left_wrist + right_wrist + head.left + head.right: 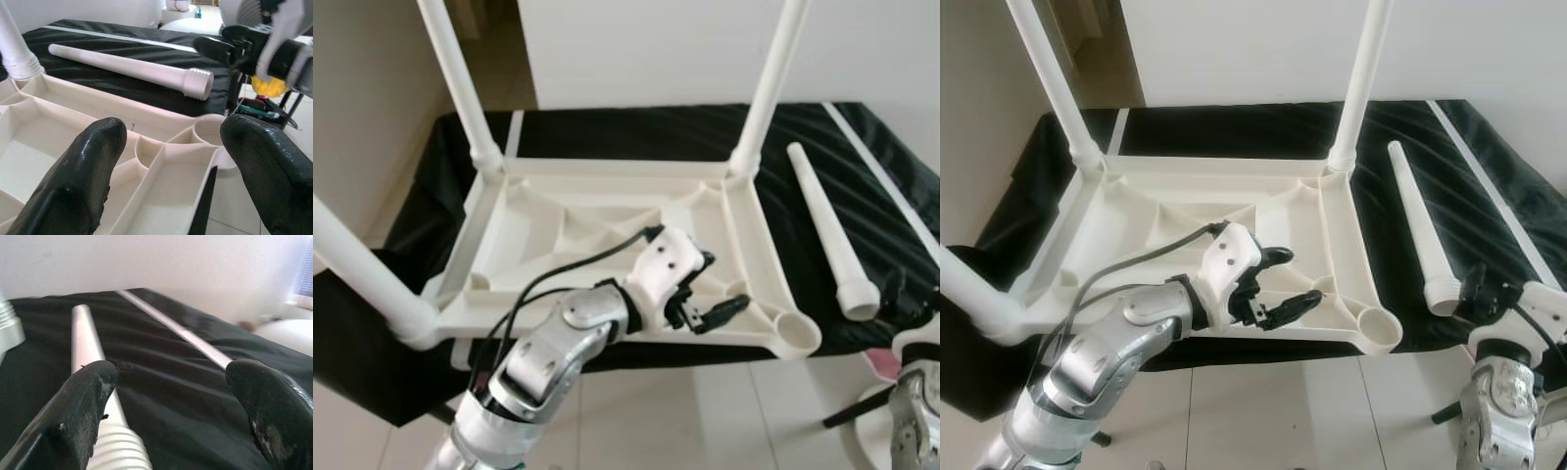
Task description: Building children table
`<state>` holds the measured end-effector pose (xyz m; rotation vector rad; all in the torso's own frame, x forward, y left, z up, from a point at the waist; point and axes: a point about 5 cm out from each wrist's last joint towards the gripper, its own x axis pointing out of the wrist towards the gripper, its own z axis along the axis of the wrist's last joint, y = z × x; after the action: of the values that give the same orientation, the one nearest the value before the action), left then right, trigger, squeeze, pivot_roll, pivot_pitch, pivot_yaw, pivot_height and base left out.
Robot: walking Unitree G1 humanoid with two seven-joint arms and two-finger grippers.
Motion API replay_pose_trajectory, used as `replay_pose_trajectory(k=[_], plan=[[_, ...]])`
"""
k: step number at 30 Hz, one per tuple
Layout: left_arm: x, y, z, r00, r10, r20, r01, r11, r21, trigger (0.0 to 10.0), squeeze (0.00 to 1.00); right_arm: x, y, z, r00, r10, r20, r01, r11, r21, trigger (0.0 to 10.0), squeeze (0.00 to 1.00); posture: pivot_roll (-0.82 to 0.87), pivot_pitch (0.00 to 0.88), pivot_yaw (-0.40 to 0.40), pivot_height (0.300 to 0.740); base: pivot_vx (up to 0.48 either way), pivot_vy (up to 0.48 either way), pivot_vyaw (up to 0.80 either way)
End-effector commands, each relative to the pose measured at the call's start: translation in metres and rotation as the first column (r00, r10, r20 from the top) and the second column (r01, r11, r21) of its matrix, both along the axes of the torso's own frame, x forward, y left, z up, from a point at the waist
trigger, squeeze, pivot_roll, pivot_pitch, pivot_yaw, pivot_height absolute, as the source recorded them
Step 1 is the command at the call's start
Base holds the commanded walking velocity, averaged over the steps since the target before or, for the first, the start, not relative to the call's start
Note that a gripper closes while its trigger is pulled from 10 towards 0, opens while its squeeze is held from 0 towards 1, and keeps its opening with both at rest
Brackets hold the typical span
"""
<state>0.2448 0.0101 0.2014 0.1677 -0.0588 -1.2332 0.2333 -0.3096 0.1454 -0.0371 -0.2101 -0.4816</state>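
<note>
Our left gripper (pixel 1281 284) hovers with its fingers spread wide and empty over the near right part of the upturned tabletop (pixel 1185 211), close to the one empty socket (pixel 1378 328) at that corner. Our right gripper (pixel 1485 286) is just as open, holding nothing, poised at the threaded end of the loose leg (pixel 1415 223), which lies on the black cloth (pixel 1234 127) just beside the tabletop. Three legs already stand in their sockets. The risk we see is the leg rolling on the cloth as the fingers close, or being gripped on its threads. The tabletop may also skid when we twist the leg in, since nothing pins it.
</note>
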Motion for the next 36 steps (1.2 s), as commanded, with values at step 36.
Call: replay_pose_trajectory(k=[36], plan=[[-0.001, 0.0, 0.001, 0.999, 0.015, 0.03, -0.015, 1.0, -0.006, 10.0, 0.0, -0.01, -0.013, -0.041, 0.973, 0.095, -0.209, -0.085, 0.995, 0.057, 10.0, 0.0, -0.05, 0.087, -0.024, 0.74, 0.0, 0.0, 0.0]])
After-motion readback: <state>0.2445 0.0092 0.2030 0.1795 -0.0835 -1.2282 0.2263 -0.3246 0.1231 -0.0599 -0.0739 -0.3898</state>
